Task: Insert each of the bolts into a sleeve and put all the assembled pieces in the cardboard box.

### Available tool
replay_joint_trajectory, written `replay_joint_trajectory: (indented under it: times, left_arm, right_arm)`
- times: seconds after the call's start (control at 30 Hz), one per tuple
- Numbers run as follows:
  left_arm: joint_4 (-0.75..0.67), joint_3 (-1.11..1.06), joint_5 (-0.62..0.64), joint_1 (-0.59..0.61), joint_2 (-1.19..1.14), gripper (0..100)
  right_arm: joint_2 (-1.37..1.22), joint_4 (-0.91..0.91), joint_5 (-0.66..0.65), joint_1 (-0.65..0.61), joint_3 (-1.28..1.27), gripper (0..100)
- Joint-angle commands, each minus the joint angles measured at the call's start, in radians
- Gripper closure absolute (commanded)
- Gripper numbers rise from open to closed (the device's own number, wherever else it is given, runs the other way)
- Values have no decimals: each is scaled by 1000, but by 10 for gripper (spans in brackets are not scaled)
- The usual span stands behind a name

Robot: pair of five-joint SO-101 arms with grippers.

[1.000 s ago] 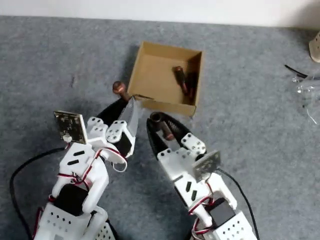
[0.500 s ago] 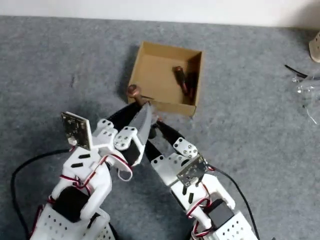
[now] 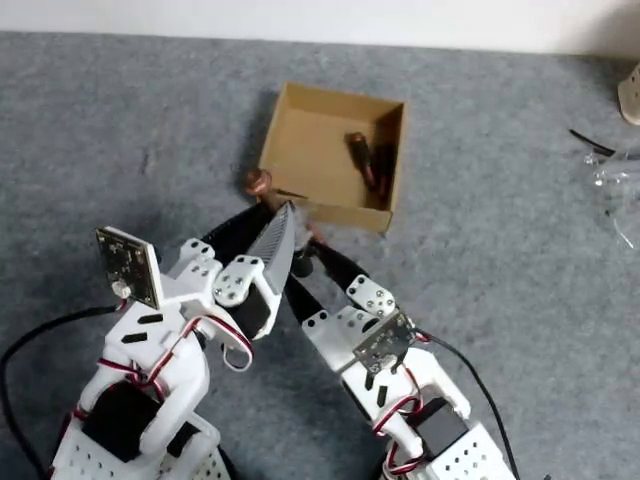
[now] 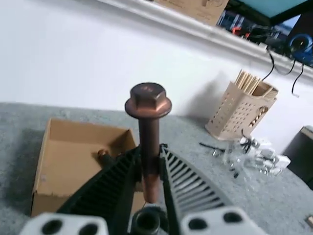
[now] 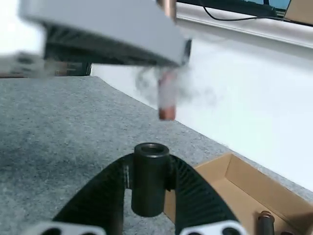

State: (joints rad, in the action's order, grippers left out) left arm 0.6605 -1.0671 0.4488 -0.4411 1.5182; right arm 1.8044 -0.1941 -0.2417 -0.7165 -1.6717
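Observation:
My left gripper (image 3: 272, 218) (image 4: 148, 159) is shut on a copper bolt (image 4: 148, 132), head up, its head (image 3: 258, 182) just off the cardboard box's near left corner. Right below, my right gripper (image 3: 306, 260) (image 5: 149, 171) is shut on a dark sleeve (image 5: 149, 176) standing upright, opening upward. In the right wrist view the bolt's tip (image 5: 166, 105) hangs a short way above the sleeve's mouth, slightly to one side, not inside it. The sleeve's opening (image 4: 146, 221) shows beneath the bolt. The cardboard box (image 3: 300, 150) holds assembled pieces (image 3: 365, 160).
Clear plastic bits and a black wire (image 3: 610, 165) lie at the table's far right. A perforated beige holder with sticks (image 4: 242, 107) stands by the wall. Grey carpet spreads left of and behind the box.
The left gripper carried the bolt rightward over the right gripper, then eased slightly back left. The right gripper shifted down and left with the sleeve, under the left one.

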Motion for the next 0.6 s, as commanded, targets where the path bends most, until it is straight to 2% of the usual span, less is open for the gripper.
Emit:
replay_joint_trajectory:
  times: [0.0, 0.3, 0.57]
  left_arm:
    - [26, 16, 5, -16, 22, 995]
    - [138, 16, 0, -96, 22, 995]
    - [143, -30, -3, -101, 22, 995]
  right_arm:
    - [28, 4, -11, 18, -122, 995]
    - [28, 4, -11, 36, -122, 995]
    - [28, 4, -8, 51, -120, 995]
